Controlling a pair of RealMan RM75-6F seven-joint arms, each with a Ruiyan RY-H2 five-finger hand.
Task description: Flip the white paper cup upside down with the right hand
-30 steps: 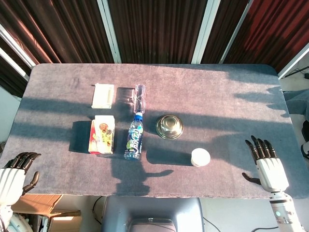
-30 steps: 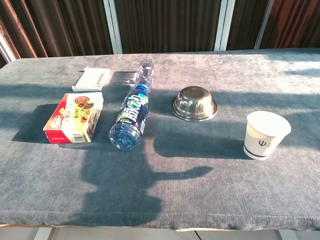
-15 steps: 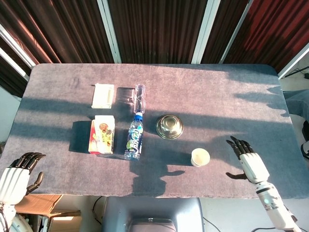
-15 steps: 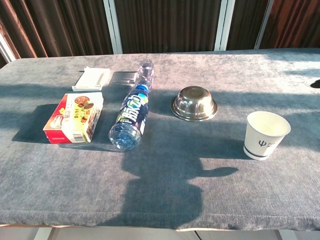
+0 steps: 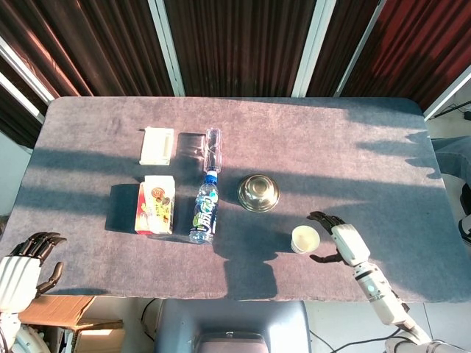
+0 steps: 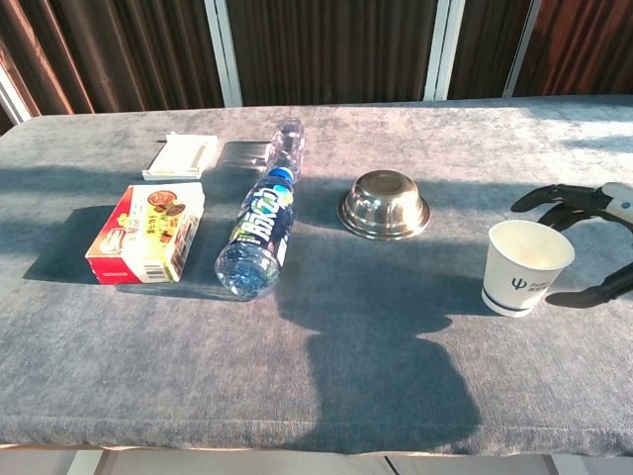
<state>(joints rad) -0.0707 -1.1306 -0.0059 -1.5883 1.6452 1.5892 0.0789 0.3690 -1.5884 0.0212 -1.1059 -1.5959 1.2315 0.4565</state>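
Observation:
The white paper cup stands upright, mouth up, near the table's front right. My right hand is just to its right, fingers spread and curved toward the cup, thumb on the near side. A small gap shows between hand and cup; it holds nothing. My left hand hangs off the front left corner of the table with its fingers curled in, empty; the chest view does not show it.
A steel bowl lies upside down behind and left of the cup. A water bottle lies on its side, a clear bottle behind it. A snack box and a white box sit at left.
My right hand has moved left across the table, from the right edge to beside the cup. The cup and left hand have stayed put.

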